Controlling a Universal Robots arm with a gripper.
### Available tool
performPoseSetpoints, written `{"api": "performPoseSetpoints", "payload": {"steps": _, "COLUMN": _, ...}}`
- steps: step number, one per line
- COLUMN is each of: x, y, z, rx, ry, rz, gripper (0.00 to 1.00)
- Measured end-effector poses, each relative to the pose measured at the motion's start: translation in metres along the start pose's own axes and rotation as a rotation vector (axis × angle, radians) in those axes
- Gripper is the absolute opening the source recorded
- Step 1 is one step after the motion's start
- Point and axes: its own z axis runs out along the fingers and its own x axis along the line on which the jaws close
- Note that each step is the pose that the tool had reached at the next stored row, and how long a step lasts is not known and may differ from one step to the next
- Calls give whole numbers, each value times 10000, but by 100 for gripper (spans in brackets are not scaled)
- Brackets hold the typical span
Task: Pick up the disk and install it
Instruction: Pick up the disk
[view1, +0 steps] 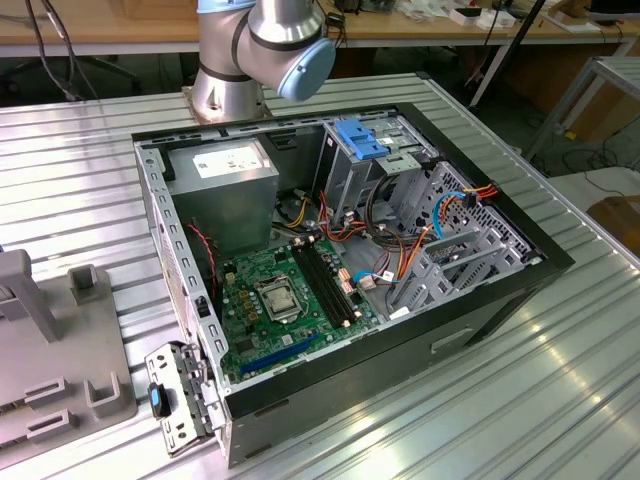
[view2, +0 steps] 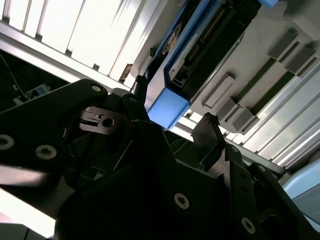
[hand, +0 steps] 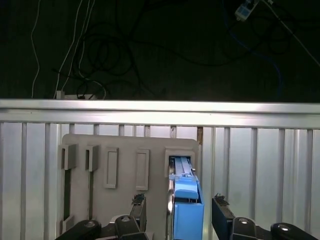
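Black fingers (hand: 141, 215) of the pincer (hand: 179, 202) are held wide, one on either side of the disk (hand: 187, 212), with a gap seen at each flank, so nothing is gripped. The disk is stood on edge in a slot of the grey holder (hand: 125, 150), squarely between the fingers, its long axis judged to run from the pincer into the slot.

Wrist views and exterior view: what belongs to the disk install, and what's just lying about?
Job: disk in grey holder; open end effector straddling it; drive cage in computer case.
Lying about: cables beyond the table; background workbench.
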Motion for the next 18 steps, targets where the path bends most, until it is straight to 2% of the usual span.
{"api": "performPoseSetpoints", "payload": {"steps": 2, "x": -4, "y": 1, "z": 66, "rx": -1, "ry": 0, "rz": -1, "gripper": 63}}
{"api": "performPoseSetpoints", "payload": {"steps": 7, "x": -17, "y": -6, "z": 141, "rx": 0, "ry": 0, "rz": 0, "gripper": 62}}
{"api": "performPoseSetpoints", "payload": {"steps": 8, "x": -17, "y": -6, "z": 143, "rx": -3, "ry": 1, "rz": 0, "gripper": 55}}
{"api": "performPoseSetpoints", "payload": {"steps": 9, "x": -17, "y": -6, "z": 144, "rx": -2, "ry": 1, "rz": 0, "gripper": 55}}
{"api": "performPoseSetpoints", "payload": {"steps": 10, "x": -17, "y": -6, "z": 144, "rx": -1, "ry": 1, "rz": -1, "gripper": 48}}
{"api": "performPoseSetpoints", "payload": {"steps": 18, "x": -17, "y": -6, "z": 145, "rx": -1, "ry": 0, "rz": 0, "gripper": 48}}
